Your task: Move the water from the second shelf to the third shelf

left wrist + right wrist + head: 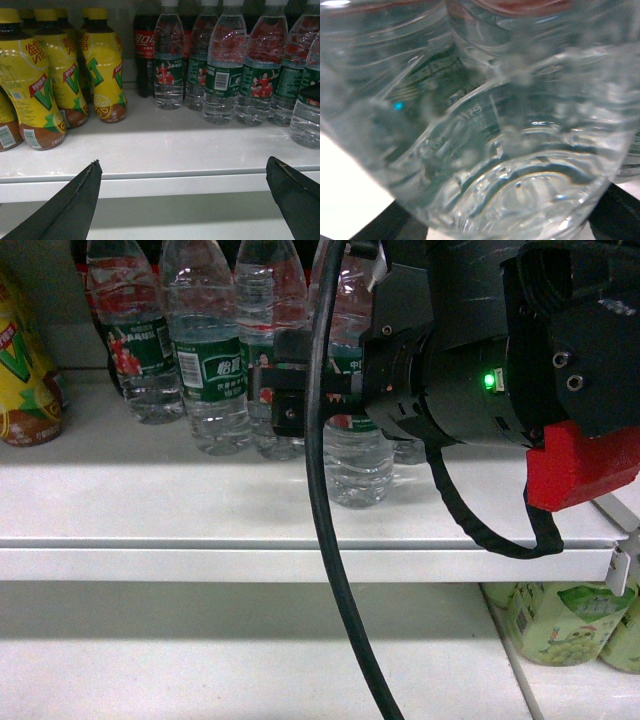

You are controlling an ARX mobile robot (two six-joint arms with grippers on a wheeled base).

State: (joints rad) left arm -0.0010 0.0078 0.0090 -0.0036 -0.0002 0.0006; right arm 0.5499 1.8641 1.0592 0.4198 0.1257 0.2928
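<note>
The right gripper [290, 390] is clamped around the water [355, 455], a clear ribbed bottle with a green wrap label, standing at the front of the white shelf [200, 510] just ahead of its row of matching bottles [210, 370]. The left gripper [182, 200] hangs wide open before the shelf edge, holding nothing.

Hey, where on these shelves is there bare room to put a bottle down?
The front strip of the upper shelf is bare, between the yellow drink bottles and the water bottles. The lower shelf is open left of the green cartons. The back row is crowded, and the right gripper sits at the front water bottle.
</note>
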